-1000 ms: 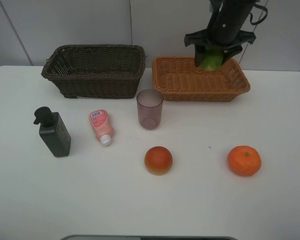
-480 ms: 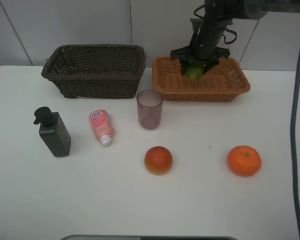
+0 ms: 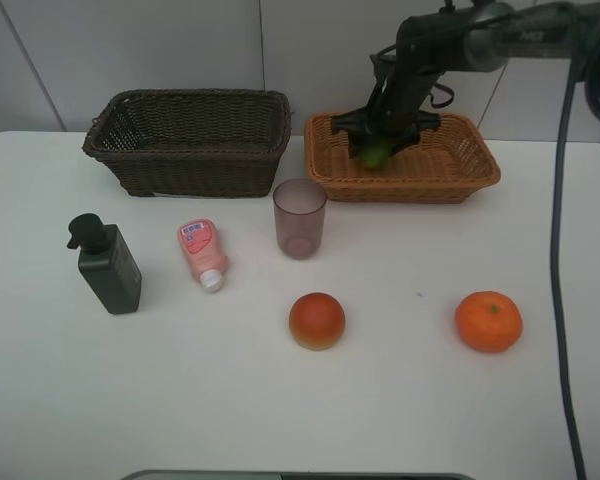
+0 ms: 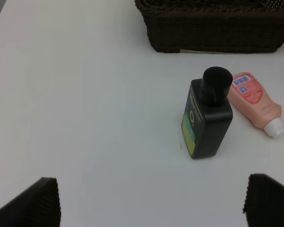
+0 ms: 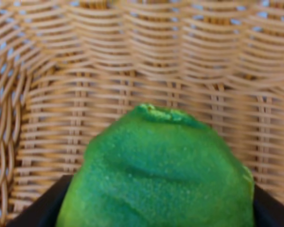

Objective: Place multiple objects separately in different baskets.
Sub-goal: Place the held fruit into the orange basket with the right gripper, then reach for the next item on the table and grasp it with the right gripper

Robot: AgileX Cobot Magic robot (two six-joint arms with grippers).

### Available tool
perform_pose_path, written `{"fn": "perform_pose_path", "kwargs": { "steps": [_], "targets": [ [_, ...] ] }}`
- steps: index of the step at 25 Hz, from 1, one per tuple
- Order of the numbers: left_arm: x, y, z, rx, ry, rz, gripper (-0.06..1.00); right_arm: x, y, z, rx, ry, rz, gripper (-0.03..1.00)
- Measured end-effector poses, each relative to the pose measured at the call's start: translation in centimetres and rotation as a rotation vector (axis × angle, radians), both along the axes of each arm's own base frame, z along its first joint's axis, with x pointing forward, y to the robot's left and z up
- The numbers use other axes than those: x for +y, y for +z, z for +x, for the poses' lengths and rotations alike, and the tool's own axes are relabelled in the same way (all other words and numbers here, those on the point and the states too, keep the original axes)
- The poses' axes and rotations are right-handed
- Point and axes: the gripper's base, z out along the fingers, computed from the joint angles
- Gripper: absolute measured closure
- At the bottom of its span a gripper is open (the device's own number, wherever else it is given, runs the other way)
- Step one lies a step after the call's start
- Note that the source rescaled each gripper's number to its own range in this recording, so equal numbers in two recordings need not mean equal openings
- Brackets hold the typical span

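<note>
Right tool is clamped tight on the green fruit, down inside the tan basket at its left end (wrist view: wicker all round, fruit fills the gap between the fingers). Can't tell if the fruit touches the basket floor.

Left tool is spread wide, nothing in it, over bare worktop. It's out of the high view.

Both baskets sit along the far edge: dark brown basket toward the far-left corner, tan one toward the far-right, side by side, small gap between.

The rest is loose on the worktop:
- pump bottle upright, nearest the left edge
- pink tube lying flat just right of it, white cap toward the near edge
- mauve cup upright, in front of the gap between the baskets
- peach-like fruit about mid-worktop
- tangerine toward the right edge, well apart from the peach
</note>
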Motion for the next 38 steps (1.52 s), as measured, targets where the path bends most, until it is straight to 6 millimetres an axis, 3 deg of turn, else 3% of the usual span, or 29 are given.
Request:
{"fn": "perform_pose_path", "kwargs": {
  "steps": [3, 5, 9, 11, 15, 20, 25, 30, 33, 34, 38],
  "targets": [
    [0.0, 0.0, 0.0, 0.000, 0.000, 0.000, -0.06, 0.0, -0.2, 0.1, -0.005, 0.002, 0.002, 0.90],
    [0.0, 0.0, 0.0, 0.000, 0.000, 0.000, -0.06, 0.0, -0.2, 0.1, -0.009, 0.003, 0.002, 0.79],
    [0.0, 0.0, 0.0, 0.000, 0.000, 0.000, -0.06, -0.1, -0.2, 0.2, -0.018, 0.011, -0.016, 0.21],
    [0.0, 0.0, 0.0, 0.000, 0.000, 0.000, -0.06, -0.1, -0.2, 0.2, -0.016, 0.010, -0.016, 0.08],
    [0.0, 0.0, 0.0, 0.000, 0.000, 0.000, -0.06, -0.2, 1.0, 0.0, -0.018, 0.007, -0.017, 0.02],
    [0.0, 0.0, 0.0, 0.000, 0.000, 0.000, -0.06, -0.4, 5.6, -1.1, -0.034, -0.002, -0.016, 0.02],
    [0.0, 0.0, 0.0, 0.000, 0.000, 0.000, -0.06, -0.1, 9.0, -3.5, -0.007, 0.007, -0.024, 0.02],
    [0.0, 0.0, 0.0, 0.000, 0.000, 0.000, -0.06, -0.2, 10.3, -6.9, 0.041, 0.018, -0.007, 0.02],
    [0.0, 0.0, 0.0, 0.000, 0.000, 0.000, -0.06, -1.0, 10.9, -9.4, 0.066, 0.020, -0.010, 0.02],
    [0.0, 0.0, 0.0, 0.000, 0.000, 0.000, -0.06, -1.0, 10.9, -9.4, 0.066, 0.020, -0.010, 0.02],
    [0.0, 0.0, 0.0, 0.000, 0.000, 0.000, -0.06, -2.5, 10.9, -13.2, 0.105, 0.022, -0.022, 0.01]
  ]
}}
